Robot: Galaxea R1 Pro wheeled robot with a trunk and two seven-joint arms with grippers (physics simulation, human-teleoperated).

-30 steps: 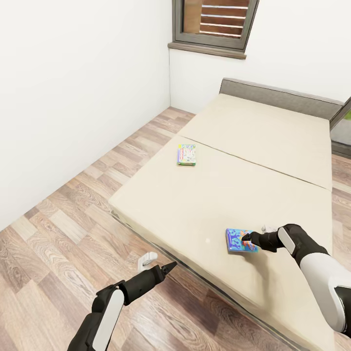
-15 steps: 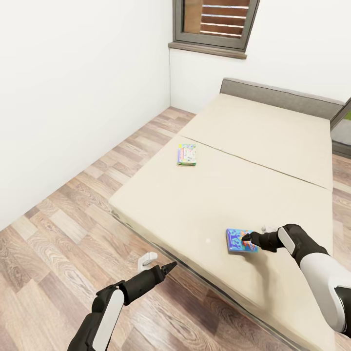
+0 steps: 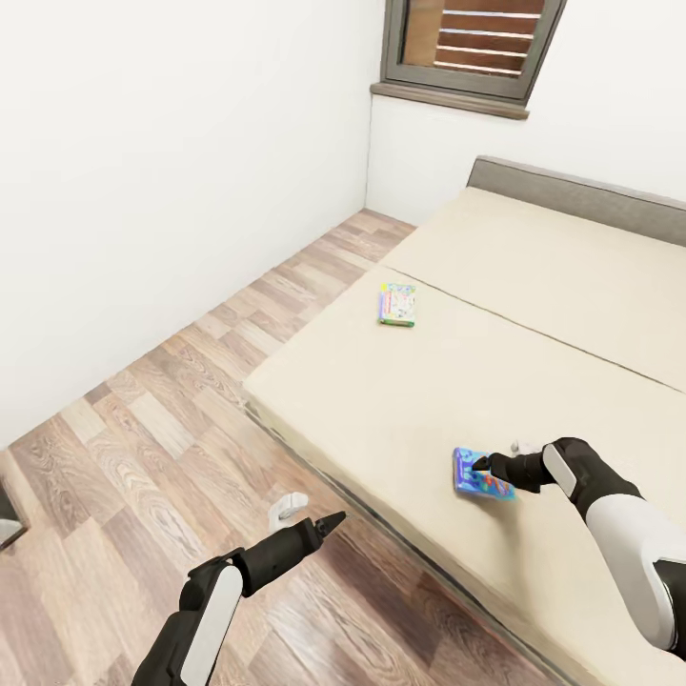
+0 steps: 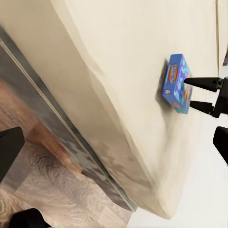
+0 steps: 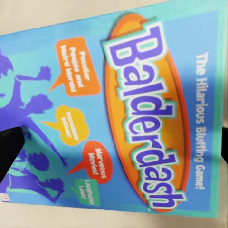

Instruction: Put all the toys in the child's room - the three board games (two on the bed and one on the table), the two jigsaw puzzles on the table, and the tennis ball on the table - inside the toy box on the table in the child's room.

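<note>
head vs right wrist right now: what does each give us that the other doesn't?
Head view alone: the second board game farther up the bed, the window, the wood floor, and the left gripper out over the floor beside the bed. It also places the right gripper at the blue game's edge, fingers apart.

Right wrist view alone: the lid print. The title reads "Balderdash", with "The Hilarious Bluffing Game!" alongside.

Both: the blue Balderdash box lying flat on the beige mattress.

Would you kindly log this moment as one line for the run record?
right hand: open, over Balderdash box | left hand: above floor, state unclear | second game box: on bed
</note>
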